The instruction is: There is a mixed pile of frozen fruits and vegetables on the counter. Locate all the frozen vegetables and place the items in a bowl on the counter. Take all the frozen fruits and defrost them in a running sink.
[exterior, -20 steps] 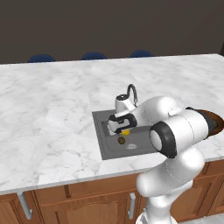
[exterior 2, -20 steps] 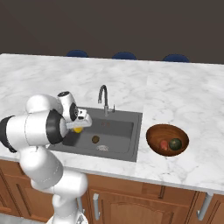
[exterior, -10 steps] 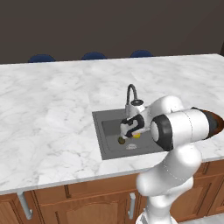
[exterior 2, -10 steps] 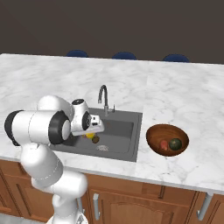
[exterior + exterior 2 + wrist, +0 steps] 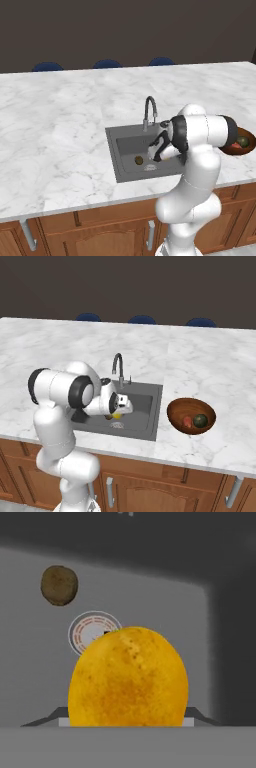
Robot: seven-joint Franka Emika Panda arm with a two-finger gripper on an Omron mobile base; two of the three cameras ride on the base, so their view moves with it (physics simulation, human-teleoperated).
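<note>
The gripper [image 5: 119,412] grasps the yellow-orange fruit [image 5: 128,677] low over the sink [image 5: 127,145]; it should let go gently near the drain [image 5: 93,631], clear of the brown fruit [image 5: 59,585].

I am finding no readable text, label, brand, number or sign on anything before me.
</note>
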